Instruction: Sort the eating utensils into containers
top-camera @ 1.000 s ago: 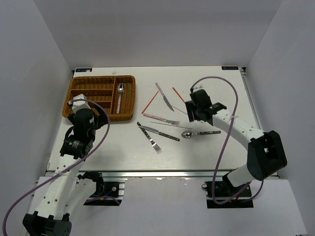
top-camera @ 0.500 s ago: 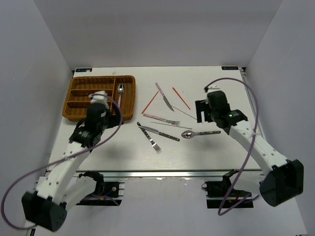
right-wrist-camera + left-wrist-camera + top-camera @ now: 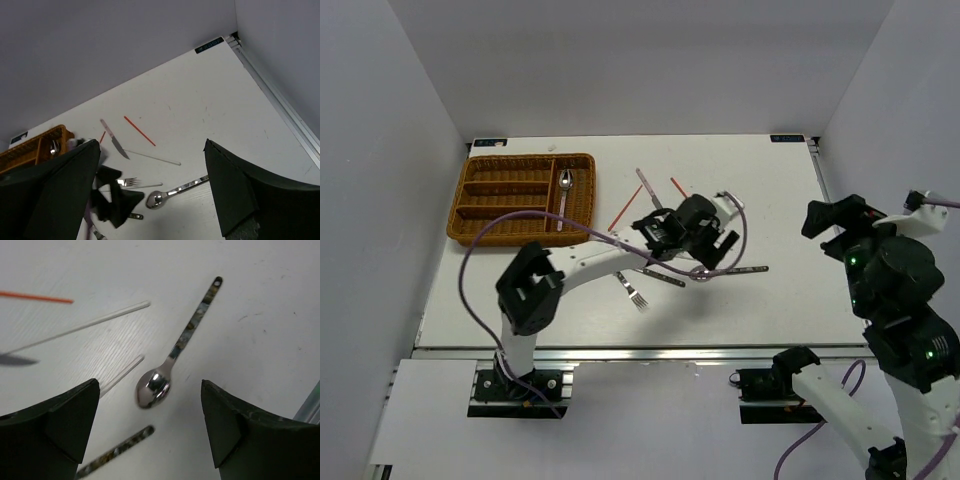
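Left tool (image 3: 150, 425) released, empty, spoon (image 3: 172, 357) on the table (image 3: 260, 315) beneath its gap; patterned handle (image 3: 117, 451) beside, head hidden behind its finger; right tool (image 3: 152, 192) released, empty

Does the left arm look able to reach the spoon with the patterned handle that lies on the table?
Probably yes. The left hand hovers open right above the spoon, with the bowl between its two sides, and nothing lies across the spoon.

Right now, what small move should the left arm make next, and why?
Probably lower and close on the spoon: the left gripper is open above it, and the spoon lies on the table, right between its jaws.
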`<state>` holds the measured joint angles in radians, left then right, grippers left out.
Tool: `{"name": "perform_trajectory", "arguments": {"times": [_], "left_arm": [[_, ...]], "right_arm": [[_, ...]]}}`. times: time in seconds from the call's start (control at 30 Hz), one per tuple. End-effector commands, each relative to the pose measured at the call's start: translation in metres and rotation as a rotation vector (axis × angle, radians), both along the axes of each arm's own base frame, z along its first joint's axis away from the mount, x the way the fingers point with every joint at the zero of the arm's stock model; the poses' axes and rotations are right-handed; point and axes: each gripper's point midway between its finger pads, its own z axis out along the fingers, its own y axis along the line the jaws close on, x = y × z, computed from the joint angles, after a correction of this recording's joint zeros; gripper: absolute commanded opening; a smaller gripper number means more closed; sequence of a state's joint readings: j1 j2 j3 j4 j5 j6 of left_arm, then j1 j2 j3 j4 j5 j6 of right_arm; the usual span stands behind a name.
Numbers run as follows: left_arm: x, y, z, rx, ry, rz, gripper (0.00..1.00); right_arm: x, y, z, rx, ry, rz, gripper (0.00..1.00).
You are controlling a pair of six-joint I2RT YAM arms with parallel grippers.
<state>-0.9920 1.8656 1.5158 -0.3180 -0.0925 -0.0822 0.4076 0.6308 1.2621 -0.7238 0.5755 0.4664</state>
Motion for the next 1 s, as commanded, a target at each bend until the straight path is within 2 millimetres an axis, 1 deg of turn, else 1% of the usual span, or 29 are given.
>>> {"name": "perform_trajectory", "arguments": {"times": [0.0,0.03,0.07,0.13,0.17,0.27,0.3,0.33,0.4,0.43,0.5,0.53,0.57,0.63,0.7,0.8,0.83,0.87,0.93,0.97], "left_arm": [[-0.019,-0.067,0.009,-0.087,-0.058,-0.277,0.90],[-0.022,-0.078,0.004,-0.089,-0.055,-0.305,0.89],[-0.022,-0.096,-0.010,-0.082,-0.048,-0.348,0.87],[-0.028,-0.115,-0.025,-0.059,-0.049,-0.394,0.83],[-0.022,-0.125,-0.040,-0.034,-0.055,-0.400,0.82],[-0.017,-0.136,-0.061,-0.004,-0.055,-0.414,0.76],[-0.014,-0.139,-0.071,0.011,-0.054,-0.412,0.75],[-0.012,-0.139,-0.077,0.026,-0.058,-0.413,0.71],[-0.007,-0.137,-0.092,0.061,-0.065,-0.402,0.69],[-0.007,-0.137,-0.096,0.069,-0.069,-0.406,0.65],[-0.007,-0.136,-0.104,0.080,-0.065,-0.410,0.64],[-0.007,-0.136,-0.112,0.093,-0.055,-0.411,0.61],[-0.008,-0.135,-0.116,0.100,-0.049,-0.412,0.58],[-0.011,-0.132,-0.128,0.117,-0.029,-0.421,0.56],[-0.015,-0.130,-0.135,0.127,-0.011,-0.436,0.47],[-0.026,-0.125,-0.148,0.139,0.040,-0.466,0.31],[-0.031,-0.121,-0.155,0.147,0.063,-0.474,0.30],[-0.033,-0.120,-0.152,0.140,0.067,-0.476,0.30],[-0.039,-0.119,-0.151,0.119,0.082,-0.486,0.22],[-0.043,-0.115,-0.151,0.116,0.094,-0.491,0.21]], "right_arm": [[-0.009,-0.004,-0.017,-0.033,0.080,-0.001,0.89],[-0.010,-0.002,-0.017,-0.037,0.076,0.015,0.89],[-0.013,-0.001,-0.018,-0.037,0.082,0.031,0.89],[-0.017,0.001,-0.018,-0.051,0.083,0.055,0.89],[-0.021,0.002,-0.015,-0.046,0.075,0.075,0.89],[-0.030,0.010,-0.010,-0.039,0.049,0.140,0.89],[-0.031,0.012,-0.010,-0.042,0.048,0.155,0.89],[-0.033,0.013,-0.009,-0.046,0.046,0.166,0.89],[-0.037,0.016,-0.008,-0.046,0.034,0.195,0.89],[-0.038,0.016,-0.009,-0.050,0.032,0.200,0.89],[-0.039,0.016,-0.008,-0.059,0.021,0.210,0.89],[-0.040,0.016,-0.007,-0.061,0.014,0.210,0.89],[-0.041,0.015,-0.006,-0.066,0.006,0.211,0.89],[-0.040,0.016,-0.003,-0.070,-0.010,0.216,0.89],[-0.039,0.017,-0.002,-0.071,-0.014,0.219,0.89],[-0.038,0.017,0.000,-0.069,-0.024,0.219,0.89],[-0.038,0.017,0.002,-0.067,-0.032,0.219,0.89],[-0.038,0.018,0.004,-0.067,-0.038,0.220,0.89],[-0.038,0.018,0.005,-0.064,-0.046,0.220,0.89],[-0.037,0.018,0.006,-0.063,-0.051,0.220,0.89]]}}
